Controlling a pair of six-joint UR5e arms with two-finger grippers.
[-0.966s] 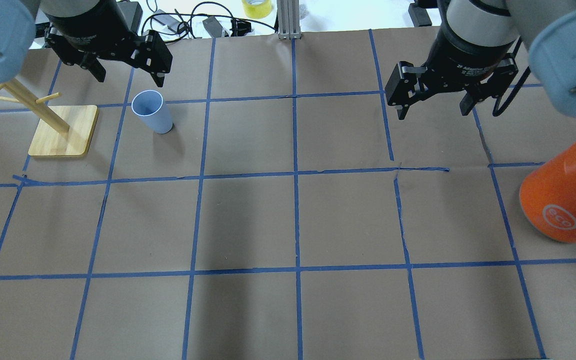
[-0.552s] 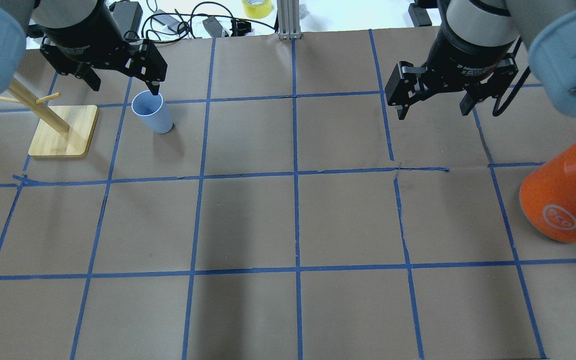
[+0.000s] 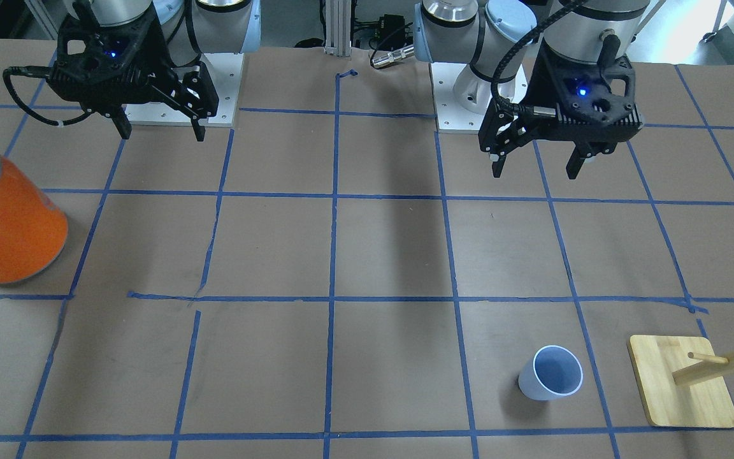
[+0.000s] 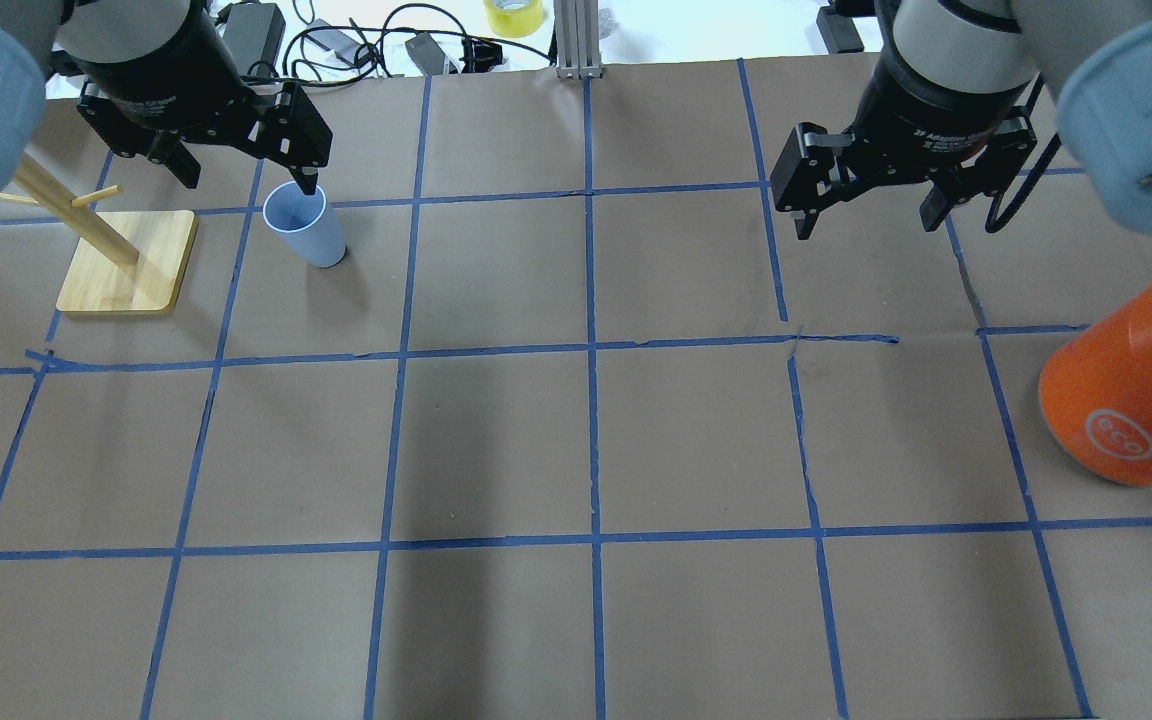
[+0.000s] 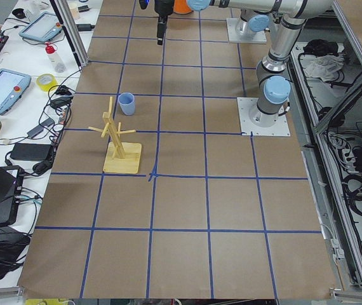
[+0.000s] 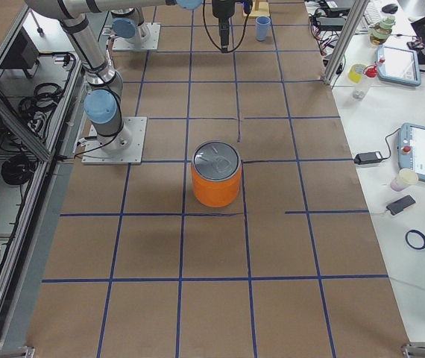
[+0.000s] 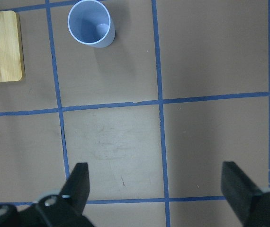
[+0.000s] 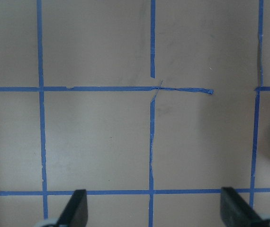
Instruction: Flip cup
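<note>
The cup [image 4: 304, 225] is a small pale blue tumbler standing upright, mouth up, on the brown paper at the far left. It also shows in the front view [image 3: 552, 373], the left side view [image 5: 126, 103] and the left wrist view [image 7: 91, 29]. My left gripper [image 4: 248, 180] is open and empty, high above the table. It hangs apart from the cup, on the robot's side of it [image 3: 535, 172]; in the wrist view [image 7: 156, 189] the cup lies far ahead, to the left. My right gripper [image 4: 868, 225] is open and empty, hovering over bare paper [image 8: 156, 208].
A wooden peg stand on a square base [image 4: 126, 265] is just left of the cup [image 3: 682, 382]. A big orange can with a silver lid [image 4: 1126, 400] stands at the right [image 6: 215, 179]. Cables [image 4: 366, 40] and a yellow tape roll [image 4: 513, 15] lie past the far edge.
My left gripper has shifted a little left and lower in the overhead view, so one fingertip now overlaps the cup's rim there. The cup and the right arm have not moved.
</note>
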